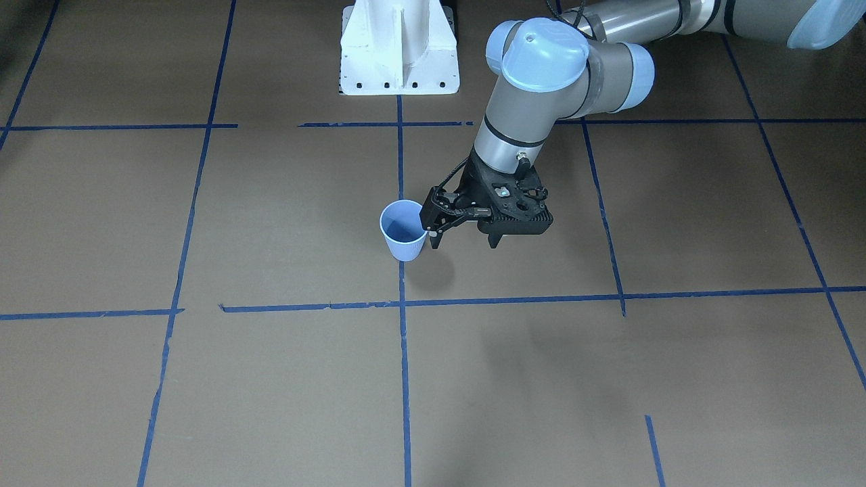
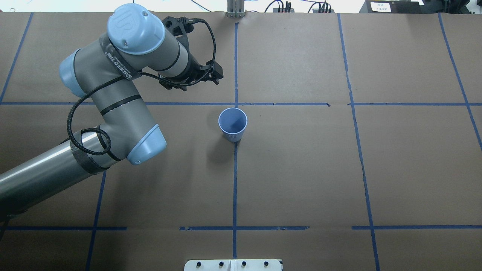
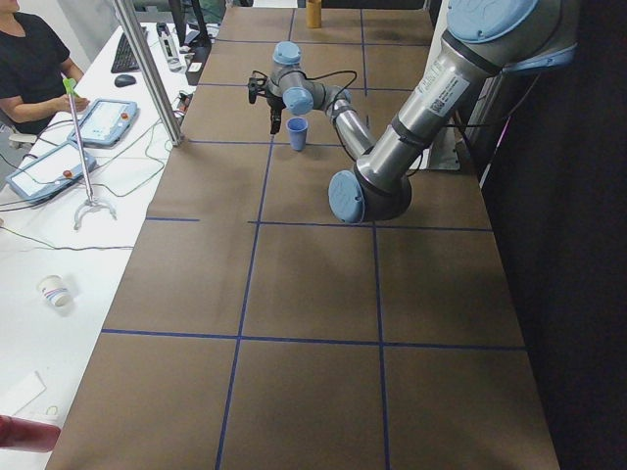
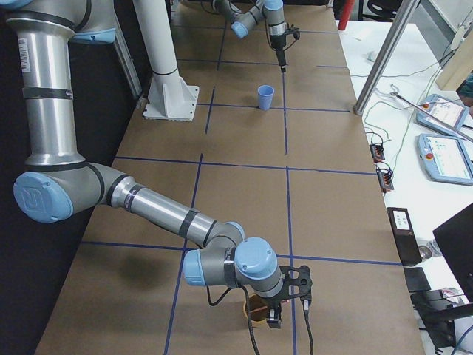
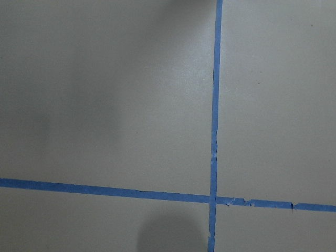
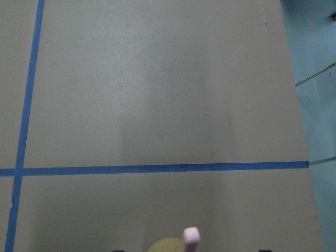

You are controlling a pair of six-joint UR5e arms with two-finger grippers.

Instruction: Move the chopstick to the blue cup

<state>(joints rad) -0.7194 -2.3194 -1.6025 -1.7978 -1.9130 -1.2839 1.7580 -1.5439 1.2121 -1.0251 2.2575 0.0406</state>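
Observation:
The blue cup (image 1: pixel 404 230) stands upright on the brown table, near a tape crossing; it also shows in the overhead view (image 2: pixel 232 124) and the exterior right view (image 4: pixel 265 97). My left gripper (image 1: pixel 464 241) hangs just beside the cup, fingers down, open and empty. One pale pink chopstick end (image 6: pixel 191 234) shows at the bottom of the right wrist view, sticking up from a tan round holder (image 6: pixel 168 245). My right gripper (image 4: pixel 275 316) hovers over that brown holder (image 4: pixel 255 309) at the table's near end; it is mostly open.
The white robot base (image 1: pixel 399 51) stands at the table's edge behind the cup. Blue tape lines (image 2: pixel 235 169) grid the table. A metal post (image 3: pixel 147 69) and an operators' desk with tablets (image 4: pixel 443 155) run along the far side.

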